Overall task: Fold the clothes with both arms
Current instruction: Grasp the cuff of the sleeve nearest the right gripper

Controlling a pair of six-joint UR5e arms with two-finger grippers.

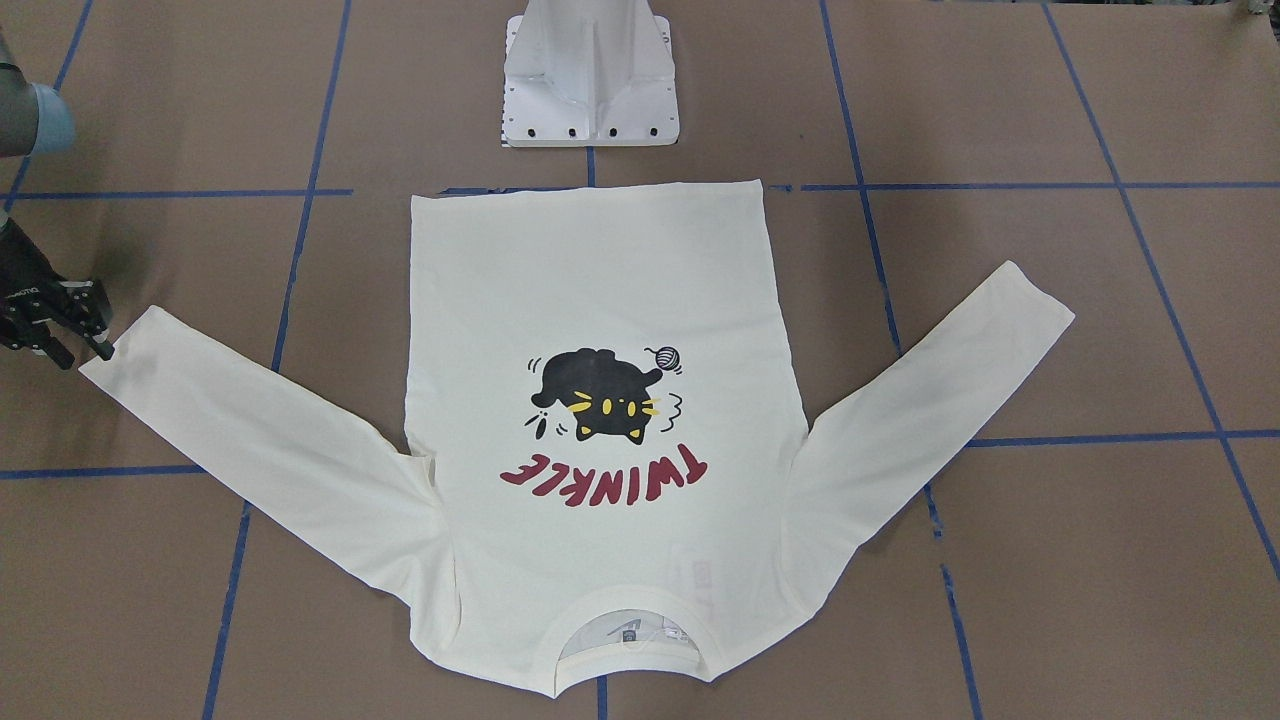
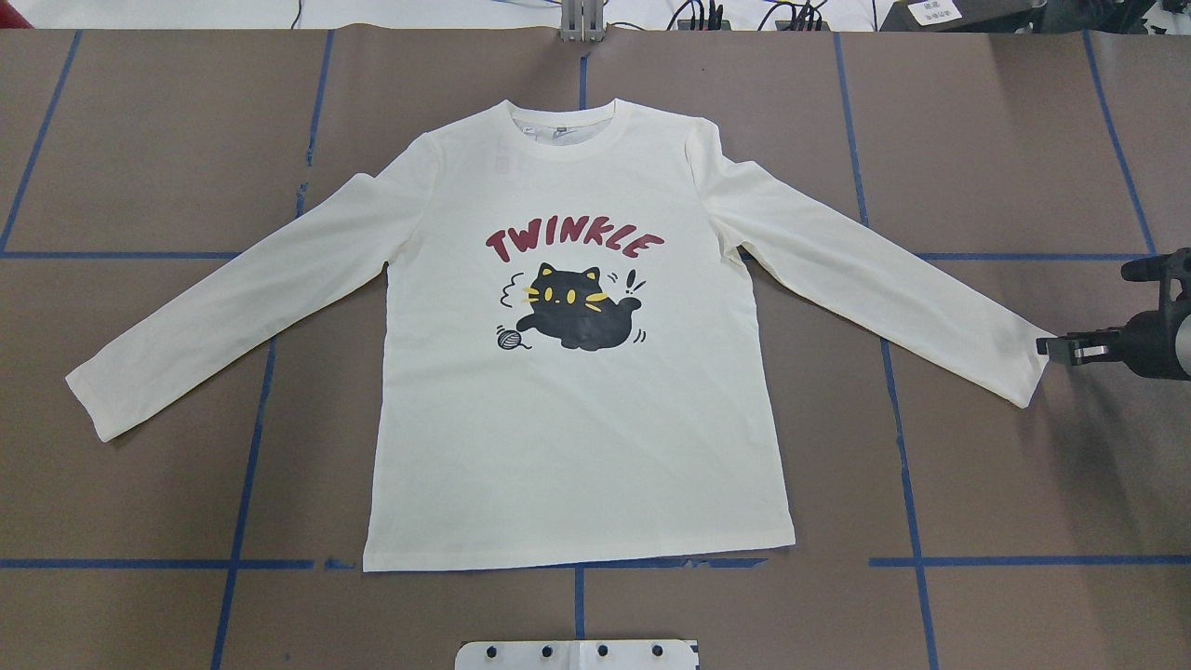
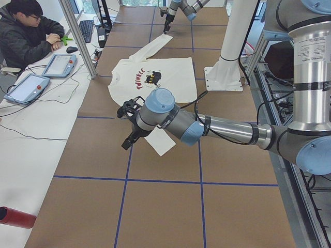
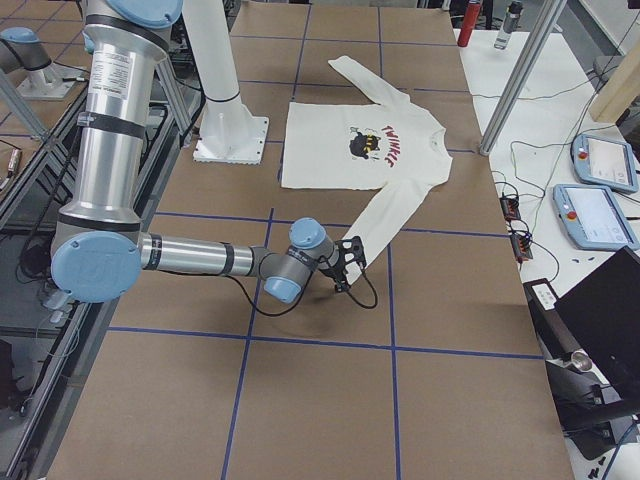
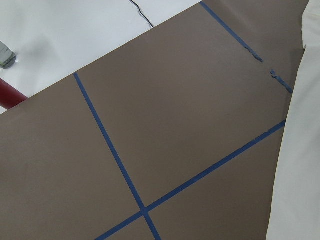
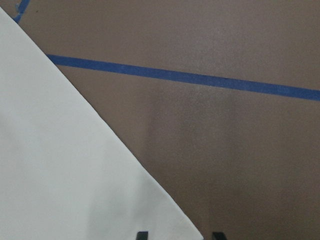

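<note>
The cream long-sleeved shirt (image 2: 577, 437) lies flat and print side up on the brown table, both sleeves spread outward. Its black cat and red "TWINKLE" lettering face up. My right gripper (image 2: 1044, 347) is low at the cuff of the sleeve (image 2: 884, 288) on the overhead view's right. In the right wrist view its fingertips (image 6: 142, 235) stand apart across the cuff's corner (image 6: 65, 165), so it is open. My left gripper (image 3: 128, 140) shows only in the exterior left view, hovering beside the other cuff (image 3: 163, 145). I cannot tell its state. The left wrist view catches only a cream edge (image 5: 300, 175).
The white base mount (image 2: 577, 654) sits at the table's near edge, just below the shirt's hem. Blue tape lines (image 2: 247, 465) grid the brown surface. A person (image 3: 26, 36) sits at a side desk with two teach pendants (image 3: 59, 64). A red cylinder (image 3: 15, 217) lies there.
</note>
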